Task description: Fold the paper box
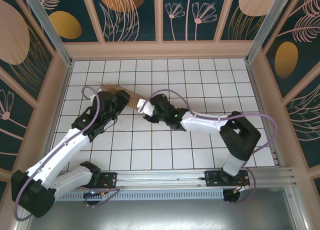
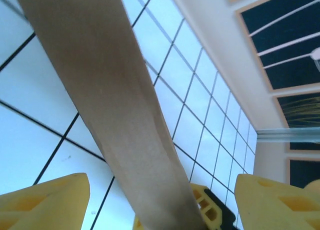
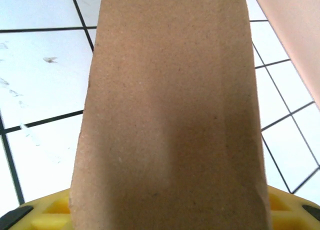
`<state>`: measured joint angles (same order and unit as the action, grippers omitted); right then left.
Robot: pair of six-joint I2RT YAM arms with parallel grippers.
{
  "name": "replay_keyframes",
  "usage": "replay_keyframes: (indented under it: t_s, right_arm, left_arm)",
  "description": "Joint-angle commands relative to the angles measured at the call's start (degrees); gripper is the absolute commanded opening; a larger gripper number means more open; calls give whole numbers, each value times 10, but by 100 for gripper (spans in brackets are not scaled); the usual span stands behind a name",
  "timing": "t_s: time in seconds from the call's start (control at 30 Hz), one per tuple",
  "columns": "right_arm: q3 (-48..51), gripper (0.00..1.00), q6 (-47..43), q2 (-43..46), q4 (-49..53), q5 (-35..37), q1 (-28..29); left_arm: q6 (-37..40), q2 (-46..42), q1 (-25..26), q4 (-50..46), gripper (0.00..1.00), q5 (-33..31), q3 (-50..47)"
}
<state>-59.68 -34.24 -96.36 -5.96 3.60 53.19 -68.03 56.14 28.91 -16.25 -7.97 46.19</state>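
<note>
The paper box (image 1: pixel 131 96) is a brown cardboard piece held off the white tiled floor between my two grippers, left of centre. My left gripper (image 1: pixel 119 102) is at its left part. In the left wrist view a cardboard strip (image 2: pixel 115 90) runs diagonally between the yellow fingers (image 2: pixel 47 200), which stand wide apart and clear of it, so the left gripper (image 2: pixel 161 179) is open. My right gripper (image 1: pixel 142 108) is at the box's right end. In the right wrist view the cardboard (image 3: pixel 165 115) lies across the jaws and hides the fingertips; it looks gripped there.
The floor is a white tiled grid (image 1: pixel 200 80) enclosed by beige-framed dark teal walls (image 1: pixel 160 50) at the back and both sides. A metal rail (image 1: pixel 200 177) with the arm bases runs along the near edge. Open floor lies to the right and front.
</note>
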Motion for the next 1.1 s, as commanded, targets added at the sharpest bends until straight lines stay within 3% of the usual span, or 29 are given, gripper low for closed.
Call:
replay_keyframes:
  t_s: [0.0,0.23,0.43,0.67,1.07]
  right_arm:
    - [13,12,-30,51,46,-143,-17]
    - [-18,14,-89,59,143,-289,-91]
    - [-69,17,-159,53,280,-344,-126]
    - [-99,18,-170,33,352,-363,-151]
    - [-91,21,-120,-6,320,-392,-174]
  left_arm:
    - [101,-43,-1,-4,76,-21,4]
    - [213,-120,-1,-8,76,-58,13]
    - [291,-56,-2,-24,79,-26,91]
    - [250,61,-16,35,79,158,110]
    - [222,126,-48,137,76,193,10]
